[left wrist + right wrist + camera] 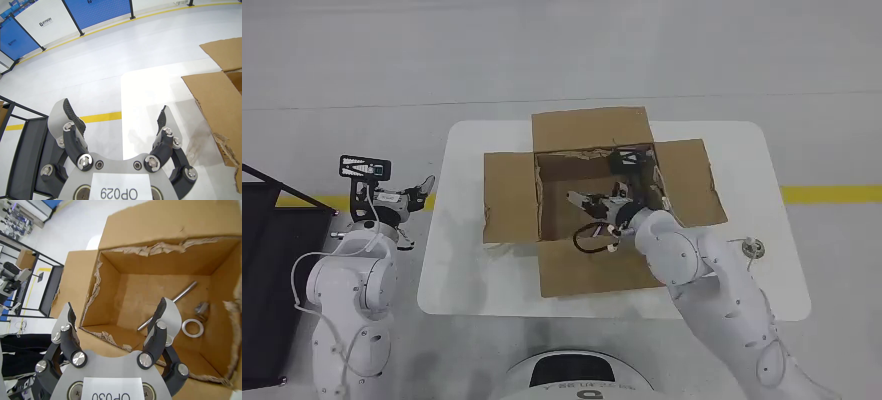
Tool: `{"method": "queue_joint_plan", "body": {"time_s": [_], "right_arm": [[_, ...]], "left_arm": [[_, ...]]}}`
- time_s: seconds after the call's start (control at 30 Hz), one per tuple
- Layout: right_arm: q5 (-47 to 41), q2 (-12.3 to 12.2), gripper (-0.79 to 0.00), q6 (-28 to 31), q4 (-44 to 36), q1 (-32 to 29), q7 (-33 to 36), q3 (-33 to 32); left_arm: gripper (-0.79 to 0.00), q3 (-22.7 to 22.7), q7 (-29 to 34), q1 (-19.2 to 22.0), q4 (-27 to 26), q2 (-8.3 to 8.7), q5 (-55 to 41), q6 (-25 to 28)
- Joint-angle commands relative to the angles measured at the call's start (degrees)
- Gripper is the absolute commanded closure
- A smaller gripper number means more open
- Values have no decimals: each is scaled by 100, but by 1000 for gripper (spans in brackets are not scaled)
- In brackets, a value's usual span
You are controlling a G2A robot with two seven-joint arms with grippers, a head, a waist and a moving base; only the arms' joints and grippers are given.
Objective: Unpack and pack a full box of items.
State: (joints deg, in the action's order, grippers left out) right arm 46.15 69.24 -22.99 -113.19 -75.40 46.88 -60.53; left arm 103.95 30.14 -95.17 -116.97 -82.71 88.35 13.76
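The right gripper [116,309] hangs wide open and empty above the near side of the box [105,291] (middle of the table [462,260], flaps out). Better to turn the wrist so it closes across the rod [181,294], which lies flat on the box floor, long axis slanting toward a far corner

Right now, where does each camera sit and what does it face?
Top view: overhead, looking down at table and box; left arm and right arm show.
Left wrist view: on that wrist, facing table edge and floor past the open left gripper.
Right wrist view: on that wrist, looking into the box past the open right gripper.
All three share the box.
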Motion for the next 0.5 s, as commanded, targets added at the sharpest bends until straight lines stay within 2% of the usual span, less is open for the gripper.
{"method": "queue_joint_plan", "body": {"time_s": [0.0,0.07,0.17,0.27,0.47], "right_arm": [[106,63,-323,-261,289,273,39,312],[412,121,-292,-618,480,438,71,606],[1057,219,-320,-1361,770,588,-35,1052],[1195,318,-323,-1749,1145,726,-84,1293],[1073,423,-311,-1990,1736,1007,312,1308]], "left_arm": [[-785,0,1,1,1,0,0,0],[-785,0,1,1,1,0,0,0],[-785,0,1,1,1,0,0,0],[-785,0,1,1,1,0,0,0],[-785,0,1,1,1,0,0,0]]}}
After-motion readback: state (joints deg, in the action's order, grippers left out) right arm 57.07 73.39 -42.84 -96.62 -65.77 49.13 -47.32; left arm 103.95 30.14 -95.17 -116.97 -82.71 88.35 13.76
